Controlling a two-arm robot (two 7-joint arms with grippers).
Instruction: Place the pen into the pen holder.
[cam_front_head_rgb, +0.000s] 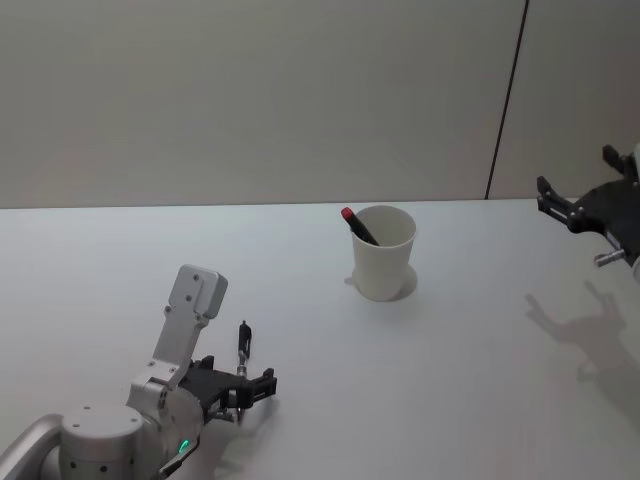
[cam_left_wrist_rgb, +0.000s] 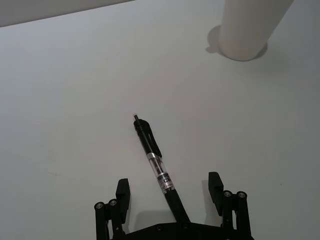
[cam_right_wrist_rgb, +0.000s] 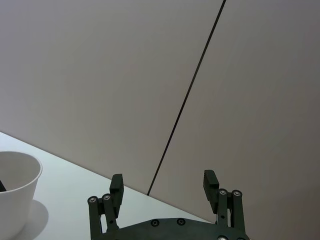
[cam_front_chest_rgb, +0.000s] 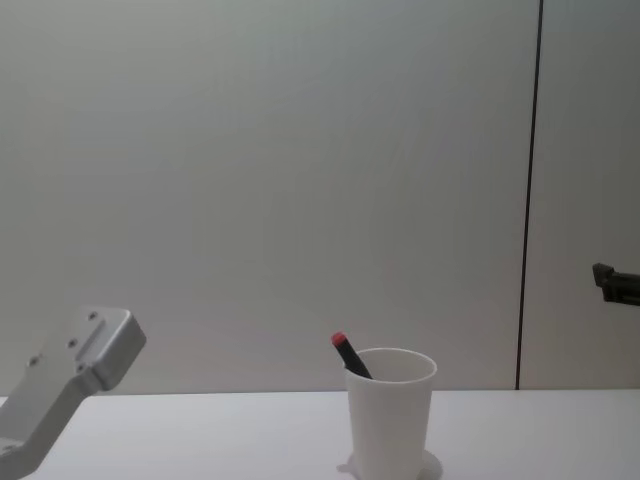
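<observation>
Left pincer low on the surface, spread wide around a black pen.
Straddles the pen lying flat, neither finger touching it, clip end pointing away from the palm. Farther out, well apart, upright white pen holder with a red-capped pen leaning inside against the rim. Off to the right, raised in the air, right pincer, fingers also wide apart.

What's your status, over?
Left claw open, straddling black pen on table. Right claw open, raised aside. Pen holder holds red-tipped pen. Nothing blocking.
</observation>
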